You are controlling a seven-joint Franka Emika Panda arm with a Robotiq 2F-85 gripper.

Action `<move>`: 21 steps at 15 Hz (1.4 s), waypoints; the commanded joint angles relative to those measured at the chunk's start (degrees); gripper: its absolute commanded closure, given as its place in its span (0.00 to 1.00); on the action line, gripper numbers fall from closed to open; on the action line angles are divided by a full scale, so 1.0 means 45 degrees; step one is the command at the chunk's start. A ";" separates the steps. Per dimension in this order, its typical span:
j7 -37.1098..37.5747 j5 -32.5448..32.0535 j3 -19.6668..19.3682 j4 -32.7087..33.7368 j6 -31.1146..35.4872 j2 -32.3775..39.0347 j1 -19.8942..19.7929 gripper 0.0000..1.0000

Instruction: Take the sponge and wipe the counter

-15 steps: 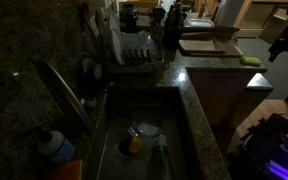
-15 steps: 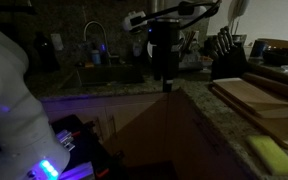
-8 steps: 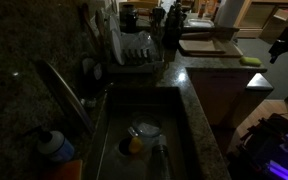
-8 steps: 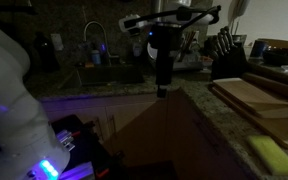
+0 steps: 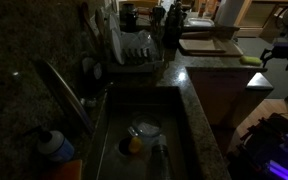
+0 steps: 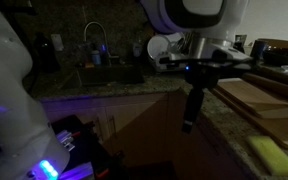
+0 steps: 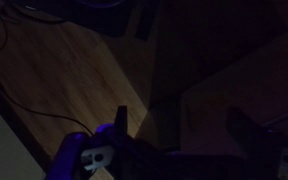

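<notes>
The sponge (image 6: 273, 155) lies flat on the granite desk (image 6: 228, 138), close to its front edge, and the tool (image 6: 187, 123) is not over it. The tool hangs fingers-down beyond the desk's edge, above the wooden floor (image 7: 64, 80), with the sponge below it and well off to one side. In the wrist view the 2 fingers (image 7: 120, 124) stand far apart with nothing between them, so the tool looks wide and empty, though the picture is very dim.

The step in hand is the reach for the sponge. To do it well, I would carry the tool sideways over the desk first and clear the rounded edge before lowering. The fingers should line up across the sponge's short width. Then it should go straight down until the tips are almost on the granite, because the pad is thin and a high grip would slip off.

Both exterior views show the tool and sponge together, with the wooden board (image 6: 260, 100) lying beyond the sponge. The wrist view shows the finger spread but no sponge at all. An exterior view (image 5: 249, 61) shows the sponge beyond the sink (image 5: 144, 125).
</notes>
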 commanded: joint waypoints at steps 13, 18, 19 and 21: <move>0.4826 0.2156 -0.2160 0.3554 -0.1684 0.4476 -0.0472 0.00; 0.5552 0.3002 -0.2329 0.3720 -0.2085 0.4876 -0.0599 0.00; 0.5740 0.3194 -0.2336 0.3937 -0.2437 0.5068 -0.0649 0.00; 0.6874 0.3634 -0.2483 0.4172 -0.2637 0.5122 -0.0625 0.00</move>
